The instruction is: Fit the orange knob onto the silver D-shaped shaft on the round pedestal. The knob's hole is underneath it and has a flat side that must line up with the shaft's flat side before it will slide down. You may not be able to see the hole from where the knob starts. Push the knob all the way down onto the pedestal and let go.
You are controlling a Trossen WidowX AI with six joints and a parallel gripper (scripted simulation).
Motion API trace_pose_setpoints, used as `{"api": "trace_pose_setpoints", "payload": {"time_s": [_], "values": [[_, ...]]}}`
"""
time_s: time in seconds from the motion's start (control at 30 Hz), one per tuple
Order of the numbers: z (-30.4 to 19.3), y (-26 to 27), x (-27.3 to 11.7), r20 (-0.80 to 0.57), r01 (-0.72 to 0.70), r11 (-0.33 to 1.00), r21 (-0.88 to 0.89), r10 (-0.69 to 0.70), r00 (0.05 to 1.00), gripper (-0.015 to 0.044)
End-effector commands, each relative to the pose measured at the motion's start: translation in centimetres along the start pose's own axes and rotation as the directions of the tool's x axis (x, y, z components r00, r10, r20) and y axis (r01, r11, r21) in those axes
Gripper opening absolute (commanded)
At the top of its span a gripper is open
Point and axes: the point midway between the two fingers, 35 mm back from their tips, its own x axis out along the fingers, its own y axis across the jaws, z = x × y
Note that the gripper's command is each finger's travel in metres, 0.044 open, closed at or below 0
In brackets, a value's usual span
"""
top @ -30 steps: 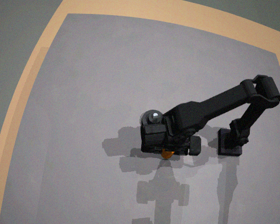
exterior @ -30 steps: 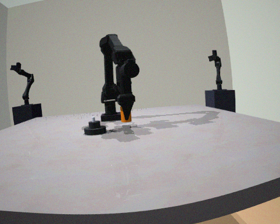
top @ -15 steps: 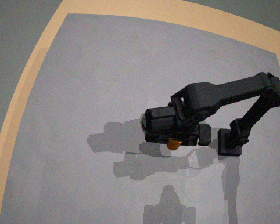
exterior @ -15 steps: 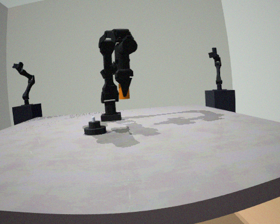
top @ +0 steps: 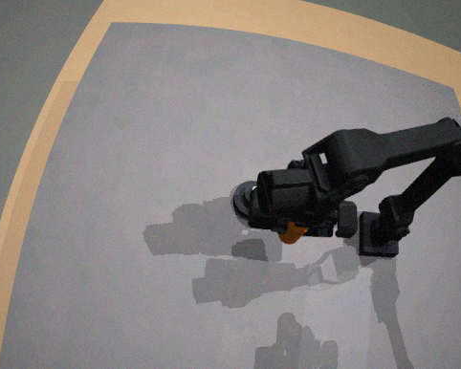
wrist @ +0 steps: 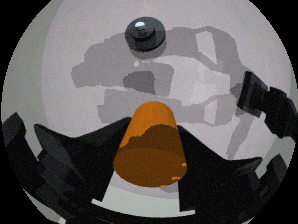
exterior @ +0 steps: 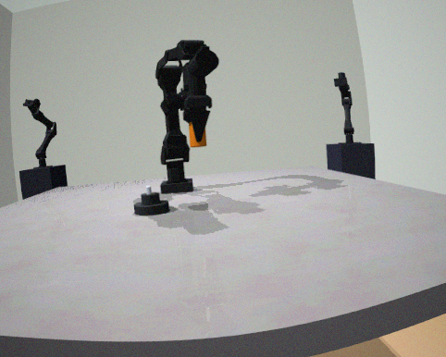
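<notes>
The orange knob [top: 291, 234] [exterior: 192, 138] [wrist: 152, 114] is held upright between the fingers, clear above the table. My gripper [exterior: 199, 139] [wrist: 153, 125] is shut on it, with a finger on each side in the wrist view. The black round pedestal [top: 238, 203] [exterior: 152, 208] [wrist: 145, 46] stands on the table, apart from the knob and to its left in the exterior view. The silver shaft [exterior: 148, 189] [wrist: 140, 24] stands up from its middle. The arm partly covers the pedestal in the top view. The knob's hole and the shaft's flat side cannot be made out.
The arm's own base [top: 379, 239] [exterior: 177, 186] stands on the grey table [top: 128, 119] [exterior: 263, 259]. Two other black arms stand on dark blocks [exterior: 43, 180] [exterior: 351, 157] at the far left and far right in the exterior view. Arm shadows lie around the pedestal.
</notes>
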Motion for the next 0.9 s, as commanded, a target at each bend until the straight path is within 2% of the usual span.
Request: {"api": "trace_pose_setpoints", "payload": {"time_s": [0.0,0.4,0.87], "values": [[-0.3,0.0,-1.0,-0.002,-0.096,0.995,0.003,0.096,0.995,0.0],[-1.1,-0.3,-3.6,-0.002,-0.349,0.937,0.003,0.349,0.937,0.0],[-2.0,-0.6,-6.5,-0.001,-0.607,0.795,0.003,0.607,0.795,0.0]]}}
